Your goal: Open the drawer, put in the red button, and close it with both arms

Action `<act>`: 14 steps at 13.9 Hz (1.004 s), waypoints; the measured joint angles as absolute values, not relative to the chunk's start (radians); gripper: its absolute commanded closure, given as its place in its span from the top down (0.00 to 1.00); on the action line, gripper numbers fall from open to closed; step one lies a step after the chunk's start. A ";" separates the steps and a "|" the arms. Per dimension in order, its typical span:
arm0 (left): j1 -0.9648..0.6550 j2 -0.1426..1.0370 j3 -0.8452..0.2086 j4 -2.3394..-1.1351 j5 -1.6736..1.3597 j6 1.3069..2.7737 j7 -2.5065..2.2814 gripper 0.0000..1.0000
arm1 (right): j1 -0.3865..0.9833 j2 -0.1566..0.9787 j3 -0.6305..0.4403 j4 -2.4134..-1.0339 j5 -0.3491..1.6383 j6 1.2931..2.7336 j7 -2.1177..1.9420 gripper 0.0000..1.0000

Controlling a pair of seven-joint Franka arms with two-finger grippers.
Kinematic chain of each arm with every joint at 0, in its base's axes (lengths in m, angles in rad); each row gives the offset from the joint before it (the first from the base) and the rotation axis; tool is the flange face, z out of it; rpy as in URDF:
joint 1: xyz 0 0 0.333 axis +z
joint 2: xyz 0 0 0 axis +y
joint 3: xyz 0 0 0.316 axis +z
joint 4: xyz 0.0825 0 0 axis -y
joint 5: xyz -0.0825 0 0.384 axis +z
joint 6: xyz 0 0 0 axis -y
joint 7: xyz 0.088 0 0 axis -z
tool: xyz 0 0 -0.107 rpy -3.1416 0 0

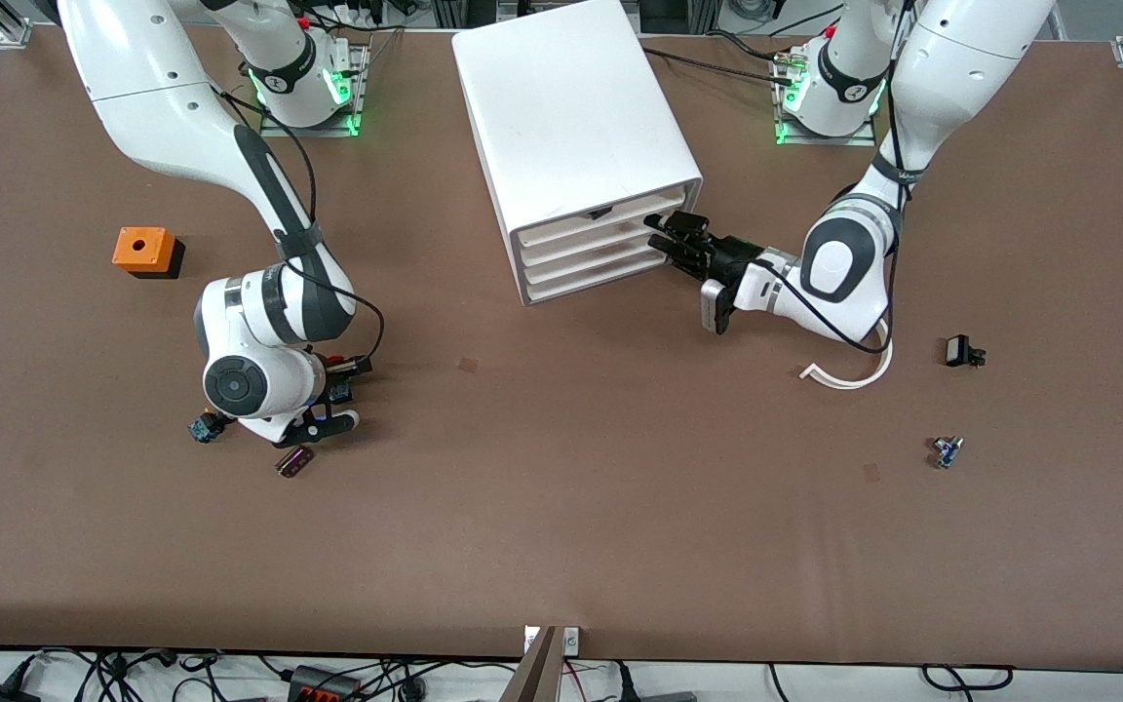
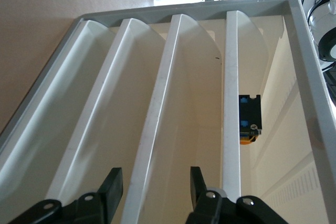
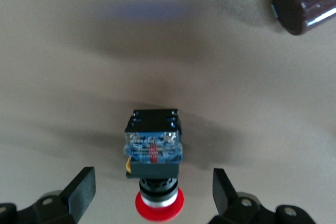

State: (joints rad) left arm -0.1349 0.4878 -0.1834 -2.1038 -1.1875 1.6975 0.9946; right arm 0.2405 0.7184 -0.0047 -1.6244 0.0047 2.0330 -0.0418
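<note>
The white cabinet (image 1: pixel 571 107) stands at the middle of the table with all its drawers shut. My left gripper (image 1: pixel 664 241) is at the cabinet's front, at the drawer (image 1: pixel 586 246), second from the top. In the left wrist view its open fingers (image 2: pixel 113 184) straddle that drawer's lip (image 2: pixel 157 103) without touching it. The red button (image 3: pixel 154 156) lies on its side on the table toward the right arm's end. My right gripper (image 3: pixel 152 190) is down over it, open, with a finger on each side of the red cap. In the front view the right gripper (image 1: pixel 332 395) hides most of the button.
A dark cylinder (image 1: pixel 294 460) and a small blue-black part (image 1: pixel 203 427) lie beside the right gripper. An orange box (image 1: pixel 144 251) sits farther away. Toward the left arm's end lie a white curved strip (image 1: pixel 849 375), a black part (image 1: pixel 961 351) and a small blue part (image 1: pixel 947 450). A black-and-blue part (image 2: pixel 249 119) shows inside the top drawer.
</note>
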 measured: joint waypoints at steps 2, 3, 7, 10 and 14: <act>-0.138 0.496 -0.188 -2.107 -1.191 1.706 0.999 0.21 | 0.241 0.727 -0.005 -1.624 0.005 2.048 -0.042 0.68; -0.138 0.500 -0.188 -2.109 -1.192 1.710 1.005 0.18 | 0.241 0.730 -0.005 -1.624 0.005 2.052 -0.042 0.47; -0.136 0.518 -0.188 -2.109 -1.199 1.716 1.043 0.01 | 0.241 0.732 -0.005 -1.621 0.005 2.052 -0.042 0.00; -0.135 0.519 -0.188 -2.109 -1.200 1.716 1.049 0.01 | 0.240 0.731 -0.005 -1.589 0.005 2.052 -0.042 0.00; -0.125 0.534 -0.177 -2.077 -1.200 1.720 1.051 0.01 | 0.240 0.717 -0.005 -1.460 0.005 1.991 -0.042 0.00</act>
State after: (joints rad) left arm -0.1254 0.5335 -0.1771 -2.0767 -1.1997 1.7198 1.0507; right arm 0.2404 0.7169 -0.0051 -1.4601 0.0051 1.9912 -0.0424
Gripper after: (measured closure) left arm 0.846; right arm 0.595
